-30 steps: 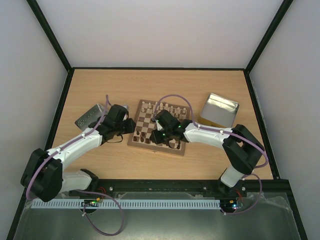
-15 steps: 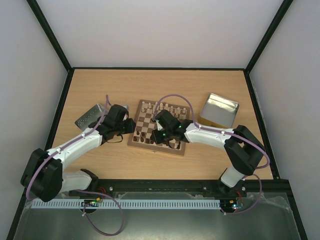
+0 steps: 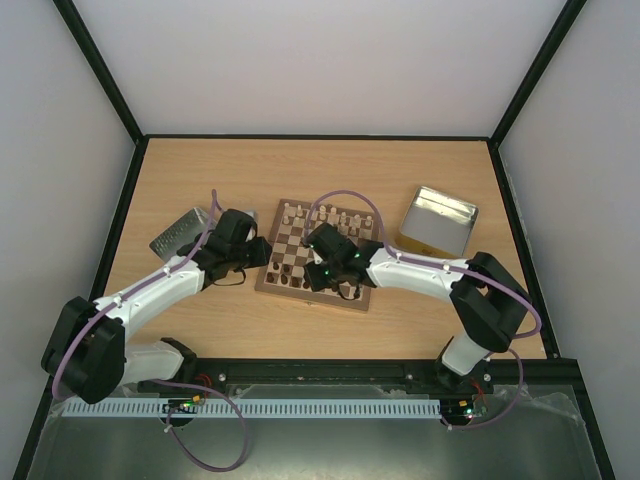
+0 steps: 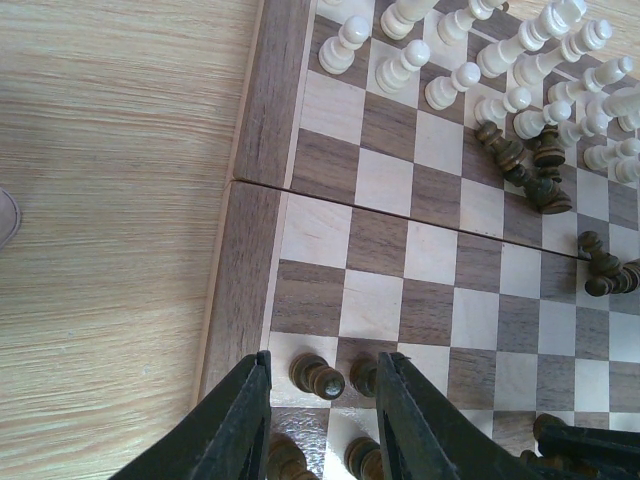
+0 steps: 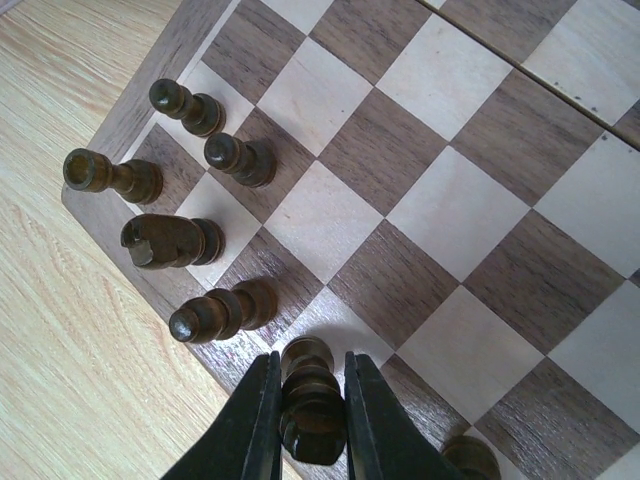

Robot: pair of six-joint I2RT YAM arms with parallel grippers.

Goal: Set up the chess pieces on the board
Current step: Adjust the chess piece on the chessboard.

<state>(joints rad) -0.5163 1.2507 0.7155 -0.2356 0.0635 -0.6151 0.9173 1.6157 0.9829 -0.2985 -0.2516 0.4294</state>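
Note:
The board (image 3: pixel 305 246) lies mid-table. In the right wrist view my right gripper (image 5: pixel 312 358) is shut on a dark chess piece (image 5: pixel 313 420) standing on a light square at the board's near edge. Beside it stand more dark pieces: a bishop (image 5: pixel 220 312), a knight (image 5: pixel 165 240), a rook (image 5: pixel 110 175) and two pawns (image 5: pixel 240 158). My left gripper (image 4: pixel 325 358) hangs open over the board's corner, straddling a dark pawn (image 4: pixel 318 377) without touching it. Cream pieces (image 4: pixel 470 50) fill the far rows. Some dark pieces (image 4: pixel 520 160) lie toppled mid-board.
An open silver tin (image 3: pixel 440 220) sits to the right of the board. A grey metal tin part (image 3: pixel 180 232) lies to the left, behind the left arm. Bare wooden table (image 3: pixel 300 170) stretches behind the board.
The right gripper's jaws have closed onto the dark piece at the board's near edge, and that arm has edged slightly left. The left arm has not moved.

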